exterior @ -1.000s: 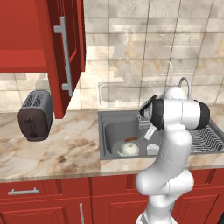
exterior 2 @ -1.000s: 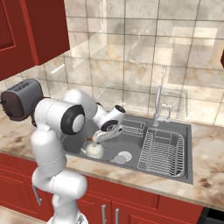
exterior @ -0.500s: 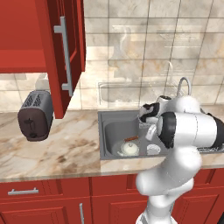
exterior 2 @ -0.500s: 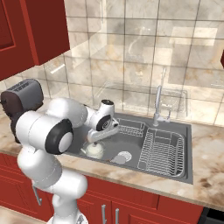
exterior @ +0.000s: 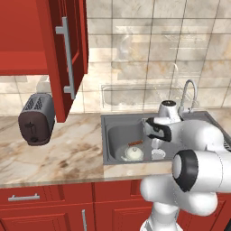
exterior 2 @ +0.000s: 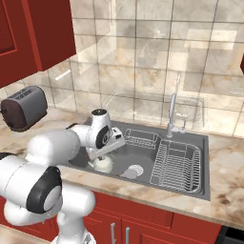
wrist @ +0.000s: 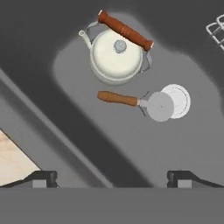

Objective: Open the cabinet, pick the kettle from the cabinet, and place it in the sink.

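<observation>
The fingers (wrist: 112, 177) stand wide apart, empty, above the sink (wrist: 65, 52); the kettle (wrist: 117, 53) sits upright on its floor ahead of them.

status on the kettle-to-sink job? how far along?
Done: the tall red cabinet door hangs open, and the small cream-white kettle with the reddish-brown handle bar sits upright on the floor of the grey metal sink, beside a wooden-handled pizza cutter. In hand: nothing; the gripper is open above the basin, clear of the kettle. Left: seemingly nothing.
</observation>
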